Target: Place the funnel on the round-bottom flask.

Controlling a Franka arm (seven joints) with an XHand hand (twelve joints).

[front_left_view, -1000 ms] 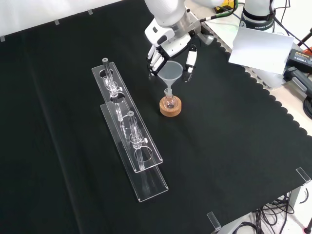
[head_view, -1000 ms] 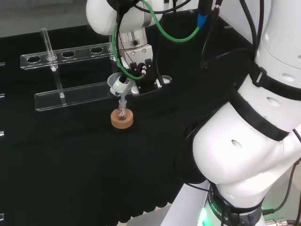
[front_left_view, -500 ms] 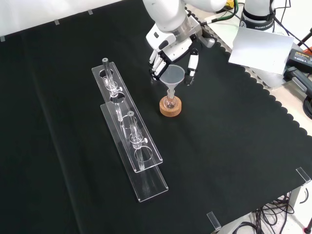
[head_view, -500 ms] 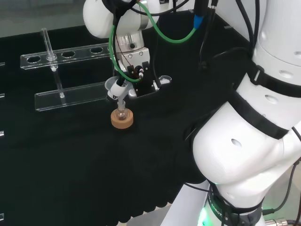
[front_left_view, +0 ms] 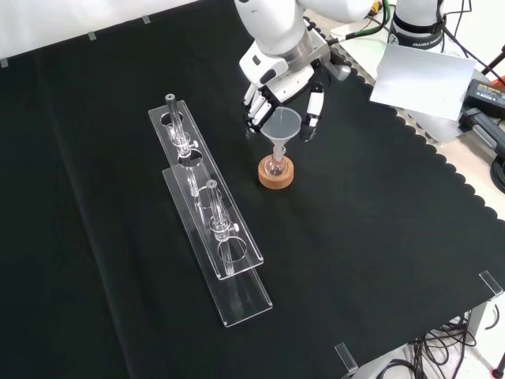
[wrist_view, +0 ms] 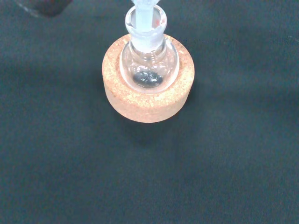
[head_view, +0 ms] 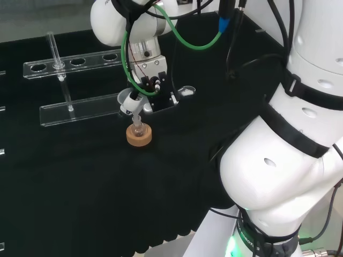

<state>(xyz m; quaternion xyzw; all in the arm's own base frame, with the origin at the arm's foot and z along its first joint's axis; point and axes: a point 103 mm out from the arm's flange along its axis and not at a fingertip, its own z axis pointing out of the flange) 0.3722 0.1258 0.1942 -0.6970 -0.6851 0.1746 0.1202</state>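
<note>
Funnel point(front_left_view: 281, 126) stem sits in neck of round-bottom flask point(wrist_view: 148, 60) on cork ring point(front_left_view: 275, 174), near middle of cloth. Hand point(front_left_view: 278, 83) has fingers curled around the funnel rim. Placement looks nearly done; release and retreat remain.

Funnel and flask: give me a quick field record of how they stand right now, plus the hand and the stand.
funnel: clear plastic funnel, upright, stem down in the flask's neck
flask: small clear glass round-bottom flask, upright
stand: round cork ring under the flask, on the black cloth
hand: black and white hand above the funnel, fingers curled down on either side of the funnel's rim
contact: cannot tell if the fingers touch the rim
nearby: clear plastic test-tube rack, to the left in the front view, apart from the stand
</note>
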